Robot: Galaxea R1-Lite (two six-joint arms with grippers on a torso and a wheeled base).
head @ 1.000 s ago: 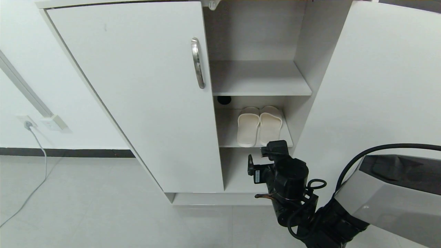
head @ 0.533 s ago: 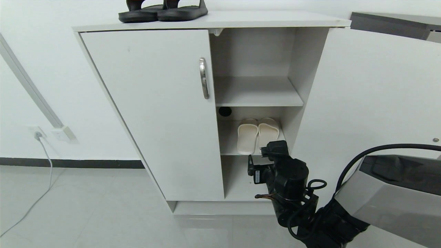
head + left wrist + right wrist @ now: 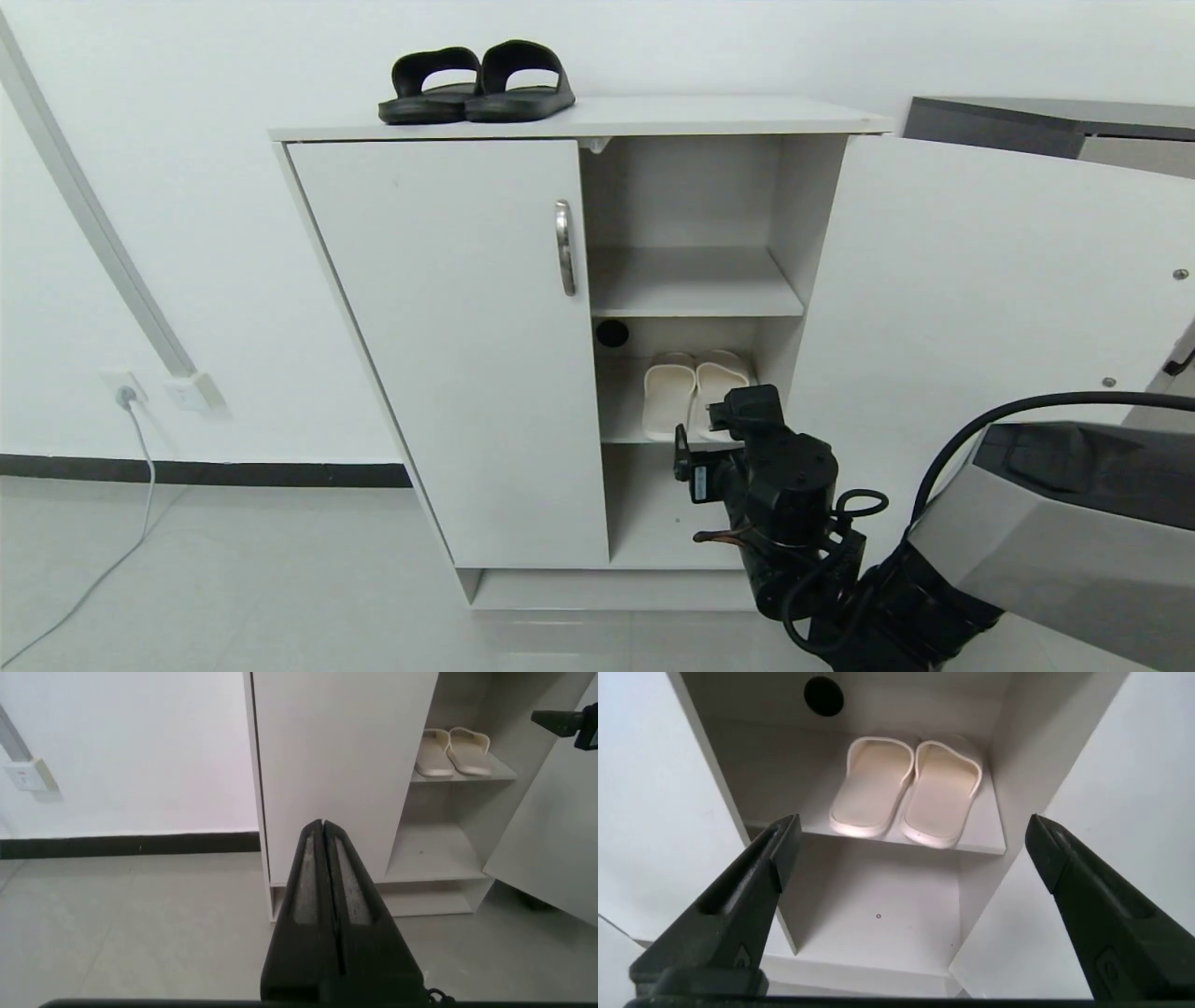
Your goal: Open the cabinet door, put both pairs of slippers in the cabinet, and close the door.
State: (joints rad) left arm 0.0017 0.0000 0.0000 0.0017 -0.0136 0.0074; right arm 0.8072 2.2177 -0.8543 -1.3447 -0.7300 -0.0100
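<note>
A pair of black slippers [image 3: 476, 82] stands on top of the white cabinet [image 3: 709, 114]. A pair of white slippers [image 3: 695, 390] [image 3: 906, 789] [image 3: 453, 751] lies side by side on the middle shelf. The cabinet's right door [image 3: 980, 299] is swung wide open; its left door [image 3: 457, 345] with a metal handle [image 3: 564, 247] is closed. My right gripper [image 3: 910, 831] is open and empty, in front of the open compartment and a little below the white slippers. My left gripper [image 3: 322, 835] is shut on nothing, low over the floor and facing the closed left door [image 3: 341, 756].
The upper shelf [image 3: 695, 289] and bottom shelf [image 3: 878, 924] are bare. A wall socket with a cable [image 3: 123, 397] and a slanted conduit [image 3: 93, 243] are on the wall to the left. A grey box [image 3: 1027, 126] stands behind the open door. Tiled floor [image 3: 233, 579] lies in front.
The head camera has moved up and back, bringing the cabinet top and the black slippers into view. The slippers, doors and right arm have not moved.
</note>
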